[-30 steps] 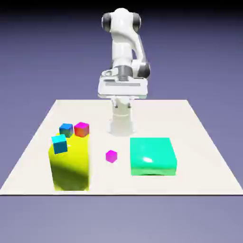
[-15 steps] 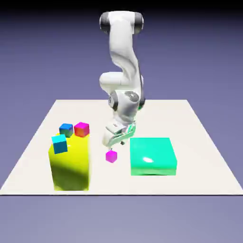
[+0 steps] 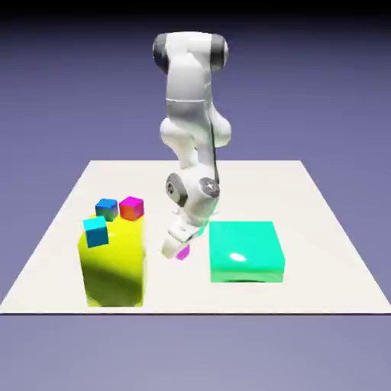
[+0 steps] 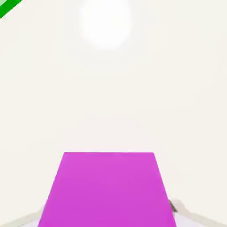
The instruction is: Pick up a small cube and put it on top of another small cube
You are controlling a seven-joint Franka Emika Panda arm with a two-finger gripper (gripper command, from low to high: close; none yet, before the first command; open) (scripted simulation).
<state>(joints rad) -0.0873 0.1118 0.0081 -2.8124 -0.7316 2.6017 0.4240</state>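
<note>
Since the earlier frames, the arm is folding down from its raised pose, bringing the gripper (image 3: 177, 248) onto the magenta cube (image 3: 183, 253), which is sitting on the tabletop (image 3: 321, 229) between the yellow block (image 3: 113, 267) and the green block (image 3: 246, 250). In the hand view the magenta cube (image 4: 107, 190) is filling the space between the fingertips, and the jaws are clamping on it. A blue cube (image 3: 96, 231) is resting on the yellow block; another blue cube (image 3: 106, 208) and a red cube (image 3: 131, 207) are sitting just behind it.
</note>
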